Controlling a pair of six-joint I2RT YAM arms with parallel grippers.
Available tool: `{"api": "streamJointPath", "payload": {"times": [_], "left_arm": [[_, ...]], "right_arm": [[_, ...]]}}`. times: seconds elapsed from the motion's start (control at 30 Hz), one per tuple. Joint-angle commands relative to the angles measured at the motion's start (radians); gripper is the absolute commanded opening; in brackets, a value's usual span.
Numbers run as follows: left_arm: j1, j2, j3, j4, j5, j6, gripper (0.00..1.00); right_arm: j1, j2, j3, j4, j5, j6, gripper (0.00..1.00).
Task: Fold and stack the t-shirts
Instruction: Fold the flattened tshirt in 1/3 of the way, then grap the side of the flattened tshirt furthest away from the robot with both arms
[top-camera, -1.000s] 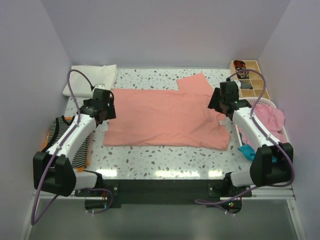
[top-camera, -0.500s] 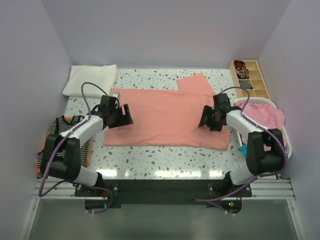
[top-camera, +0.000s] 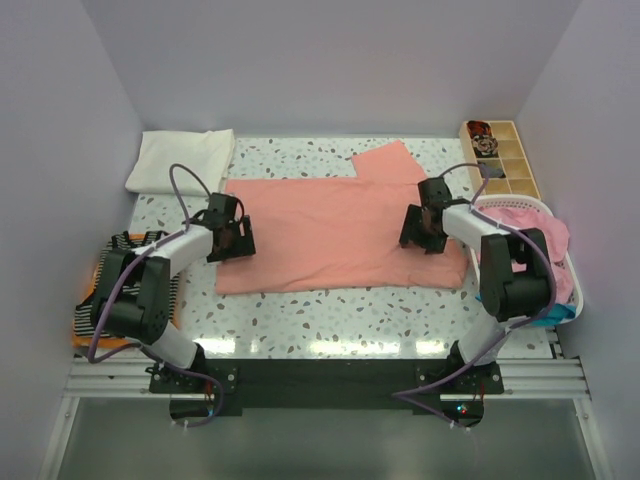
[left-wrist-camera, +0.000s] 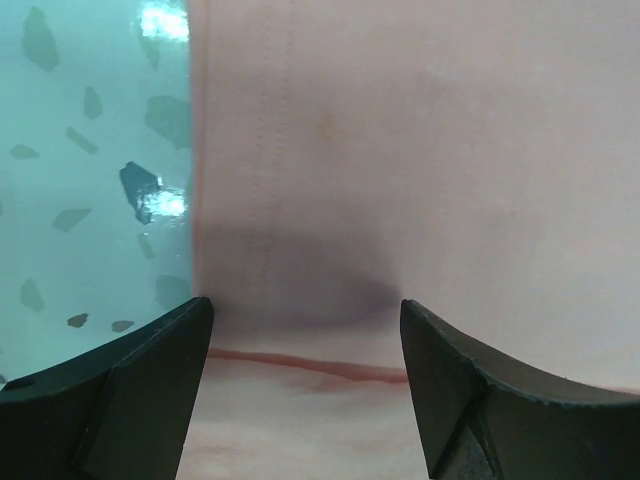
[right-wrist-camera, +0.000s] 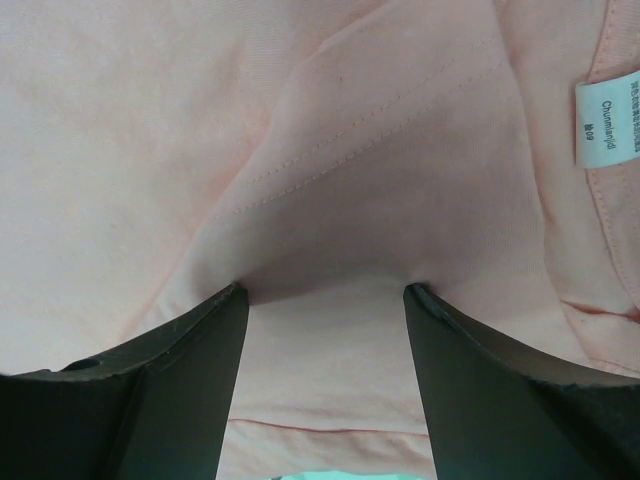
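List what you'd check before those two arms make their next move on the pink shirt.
1. Opening of left tool: ok, jaws apart at the left edge of the salmon t-shirt.
2. Opening of right tool: ok, jaws apart over cloth beside the neck label.
3. Shirt gripped: not ok, neither tool has shut on it.
4. Shirt lying flat: not ok, a crease bunches at the right tool.
5. Fingertips touching the cloth: ok at the right tool, cannot tell at the left.
6. Shirt's left edge resting on the table: ok.
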Motion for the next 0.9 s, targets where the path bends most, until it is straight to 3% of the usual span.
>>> {"api": "streamJointPath", "payload": {"times": [0.0, 0.1, 0.27, 0.43, 0.57, 0.7, 0.87], "left_arm": [[-0.004, -0.002, 0.0, -0.024, -0.118, 0.028, 0.81], [-0.006, -0.032, -0.015, 0.007, -0.109, 0.031, 0.8], [-0.01, -0.164, -0.015, 0.069, -0.051, 0.034, 0.81], [-0.01, -0.214, 0.011, 0.22, 0.121, 0.017, 0.84], [-0.01, -0.071, 0.113, 0.332, 0.226, 0.005, 0.84], [-0.004, 0.079, 0.284, 0.398, 0.213, -0.006, 0.85], [0.028, 0.322, 0.587, 0.314, 0.193, 0.023, 0.87]], "right_arm": [[-0.005, 0.024, 0.075, 0.028, 0.022, -0.074, 0.67], [-0.007, -0.039, 0.062, 0.081, -0.079, -0.099, 0.68], [-0.007, -0.189, 0.06, 0.099, -0.123, -0.088, 0.69], [-0.007, -0.148, 0.149, 0.06, -0.092, -0.065, 0.7], [-0.007, -0.004, 0.279, 0.017, -0.092, -0.04, 0.69], [-0.01, 0.113, 0.429, 0.066, -0.088, -0.008, 0.7], [-0.03, 0.367, 0.791, -0.022, -0.071, -0.083, 0.71]]}}
